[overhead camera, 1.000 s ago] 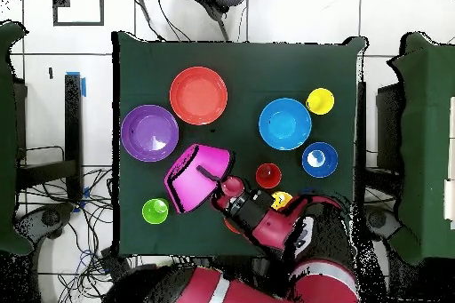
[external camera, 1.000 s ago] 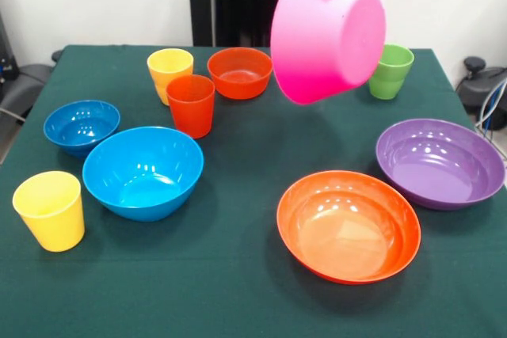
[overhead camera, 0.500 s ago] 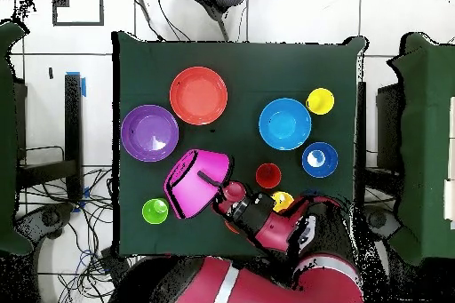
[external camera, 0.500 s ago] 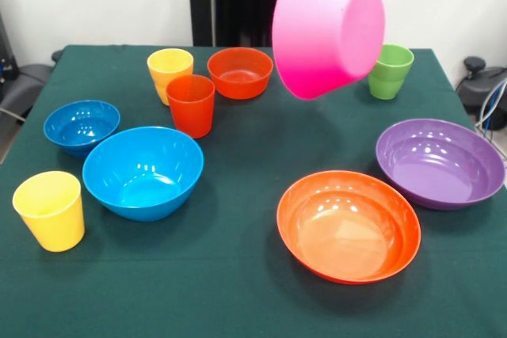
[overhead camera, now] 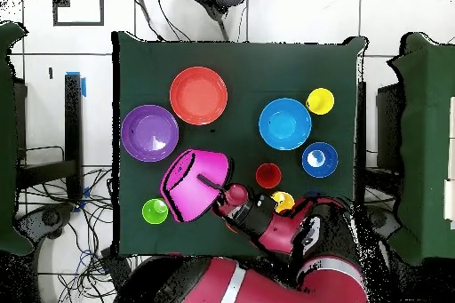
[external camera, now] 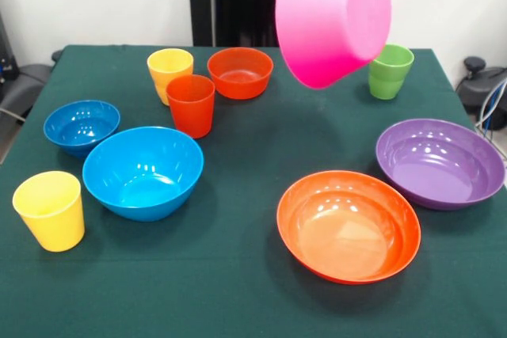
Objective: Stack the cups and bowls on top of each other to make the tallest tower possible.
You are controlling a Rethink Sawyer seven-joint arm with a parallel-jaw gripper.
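The gripper (overhead camera: 216,179) is clamped on the rim of the large pink bowl (external camera: 333,17) and holds it high in the air, clear of the surface (external camera: 245,148). The bowl is tipped well over, with its flat base turned toward the front camera and its open mouth facing away. In the front view only a black tip shows at the bowl's upper rim, so the grip is best read from the overhead view, where a dark finger seems to lie across the rim.

Nothing is stacked: every other piece stands alone on the green surface. In the front view, the green cup (external camera: 390,71) stands just behind the raised bowl. The wide shallow purple bowl (external camera: 440,163) and the wide shallow orange bowl (external camera: 348,225) sit side by side, close but apart. The small orange bowl (external camera: 239,73) is beside 1 yellow cup (external camera: 169,74), and the orange-red cup (external camera: 191,105) stands just in front of them. The medium blue bowl (external camera: 143,172) and the small blue bowl (external camera: 81,127) almost touch. The second yellow cup (external camera: 49,210) stands near the front corner.
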